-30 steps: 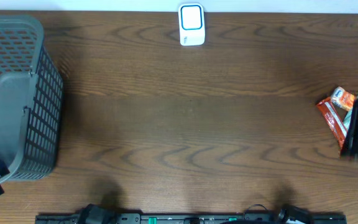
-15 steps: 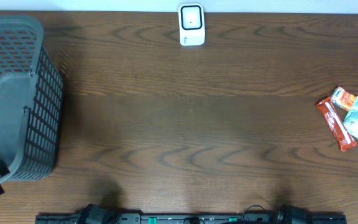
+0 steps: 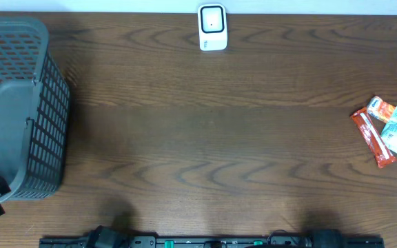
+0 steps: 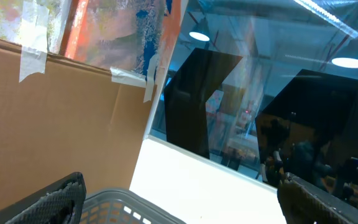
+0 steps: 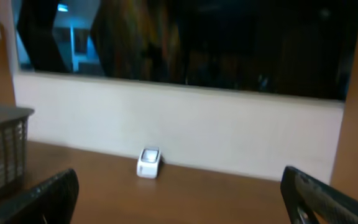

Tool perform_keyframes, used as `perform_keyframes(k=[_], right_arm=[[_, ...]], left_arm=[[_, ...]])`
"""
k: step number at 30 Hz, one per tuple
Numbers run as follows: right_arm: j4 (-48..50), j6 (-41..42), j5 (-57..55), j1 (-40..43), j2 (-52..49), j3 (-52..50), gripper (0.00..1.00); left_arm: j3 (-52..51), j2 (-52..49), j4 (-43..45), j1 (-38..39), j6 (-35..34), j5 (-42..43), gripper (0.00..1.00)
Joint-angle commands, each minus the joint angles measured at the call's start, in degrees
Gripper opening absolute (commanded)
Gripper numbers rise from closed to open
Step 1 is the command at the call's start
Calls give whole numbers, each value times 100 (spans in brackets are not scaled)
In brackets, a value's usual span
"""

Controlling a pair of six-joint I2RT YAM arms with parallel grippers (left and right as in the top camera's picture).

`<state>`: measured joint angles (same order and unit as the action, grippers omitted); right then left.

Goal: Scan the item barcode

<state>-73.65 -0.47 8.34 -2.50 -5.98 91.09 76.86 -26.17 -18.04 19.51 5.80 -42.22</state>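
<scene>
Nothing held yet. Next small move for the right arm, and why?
Probably swing the right end effector, jaws open and empty, down toward the snack packets at the right edge of the table: they lie unpicked, far from the scanner.

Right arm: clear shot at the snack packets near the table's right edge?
Probably yes. The snack packets lie uncovered on the table, nothing around them, and the right gripper is open. The arm sits outside the overhead view, though.

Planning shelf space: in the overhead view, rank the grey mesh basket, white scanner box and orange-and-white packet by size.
Largest: grey mesh basket, though cropped by the frame edge.
Then white scanner box.
Smallest: orange-and-white packet.
</scene>
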Motion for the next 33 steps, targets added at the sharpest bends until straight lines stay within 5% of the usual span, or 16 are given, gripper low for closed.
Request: perform_keyframes(k=[1, 23, 33], right_arm=[[544, -46, -227, -131, 415, -885, 99], [7257, -46, -234, -232, 562, -7112, 99], [8548, -42, -577, -232, 566, -8607, 99]], left_arm=[[-4, 39, 7, -9, -48, -50, 98], [-4, 39, 7, -9, -48, -50, 98], [-4, 39, 7, -9, -48, -50, 98]])
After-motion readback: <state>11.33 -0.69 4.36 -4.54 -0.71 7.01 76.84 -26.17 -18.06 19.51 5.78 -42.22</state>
